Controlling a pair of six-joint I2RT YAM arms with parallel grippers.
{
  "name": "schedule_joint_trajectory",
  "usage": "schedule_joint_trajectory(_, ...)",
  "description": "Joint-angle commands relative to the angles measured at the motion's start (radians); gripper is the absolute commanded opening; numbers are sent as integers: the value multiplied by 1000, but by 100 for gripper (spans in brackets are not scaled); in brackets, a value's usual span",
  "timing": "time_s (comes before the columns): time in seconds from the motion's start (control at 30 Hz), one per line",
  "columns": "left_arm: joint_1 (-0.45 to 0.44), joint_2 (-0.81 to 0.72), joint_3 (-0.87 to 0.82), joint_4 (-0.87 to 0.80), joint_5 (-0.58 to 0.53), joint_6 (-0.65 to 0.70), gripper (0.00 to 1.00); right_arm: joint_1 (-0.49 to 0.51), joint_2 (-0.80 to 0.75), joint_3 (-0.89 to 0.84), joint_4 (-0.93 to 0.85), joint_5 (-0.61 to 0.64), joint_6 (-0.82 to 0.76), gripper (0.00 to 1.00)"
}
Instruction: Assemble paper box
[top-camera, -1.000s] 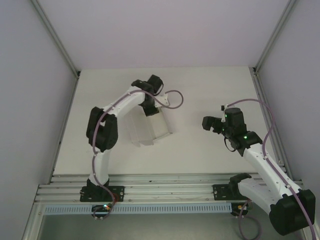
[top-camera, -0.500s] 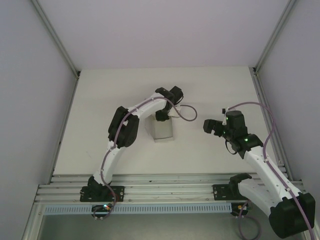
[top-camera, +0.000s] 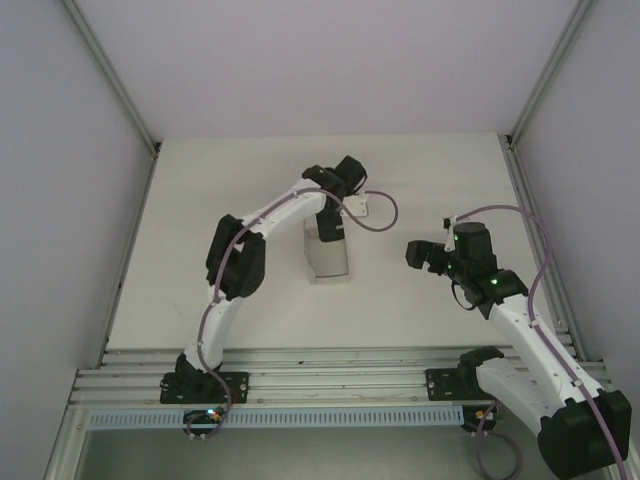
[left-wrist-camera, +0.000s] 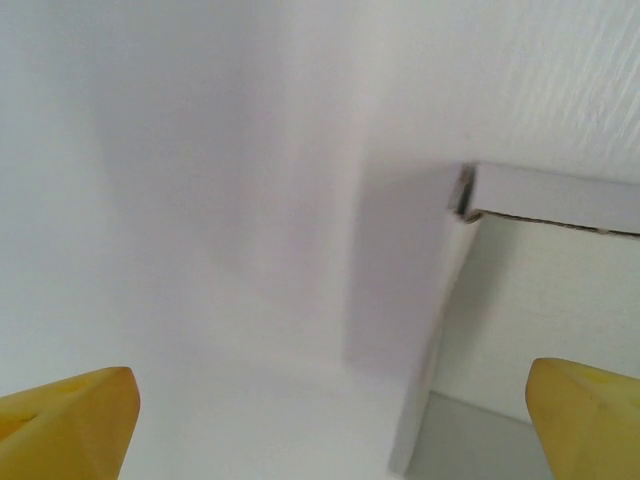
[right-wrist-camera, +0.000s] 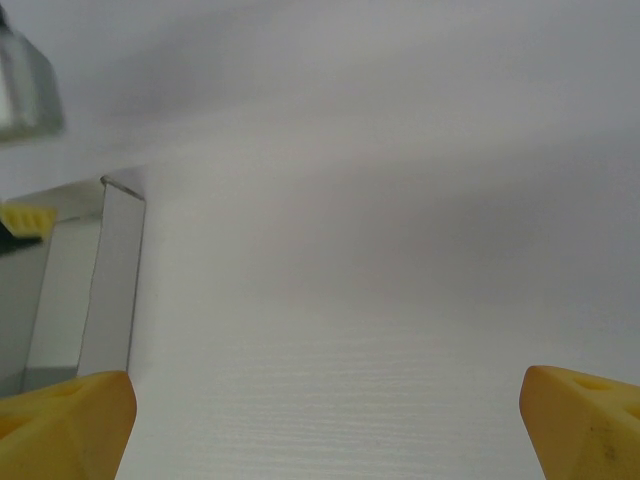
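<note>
Mid-worktop (top-camera: 200, 200), left jaws just went from clamped to wide, letting go of the box (top-camera: 330, 265), which stands free there; right jaws wide and empty, so probably a regrasp next.

plain white paper box (top-camera: 330, 266), yellow fingertips (left-wrist-camera: 68, 422), off-white table (top-camera: 430, 170), grey walls (top-camera: 300, 60)

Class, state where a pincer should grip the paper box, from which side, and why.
Pinch the top edge of one thin wall of the paper box, from above: it stands on the table and looks open, so a finger fits either side.
</note>
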Motion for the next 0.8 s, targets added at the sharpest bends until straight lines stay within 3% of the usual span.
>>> schedule_joint_trajectory(0.0,9,-162,-20,108,47,-75,100,-5,42,36,52,-102,-91,100)
schedule_joint_trajectory(0.13,58,-308,-93,231,30,-272,100,2,153,94,107,-228,-181,100)
schedule_joint_trajectory(0.23,145,-402,-150,223,45,-515,100,36,281,171,134,-291,-283,100)
schedule_joint_trajectory(0.4,308,-577,-423,240,83,-832,100,199,556,404,32,-220,-601,100)
schedule_joint_trajectory(0.6,423,-780,-799,367,135,-1006,100,255,907,725,-110,-313,-906,95)
schedule_joint_trajectory(0.77,462,-905,-972,391,129,-1060,100,295,1147,986,-254,-342,-970,85)
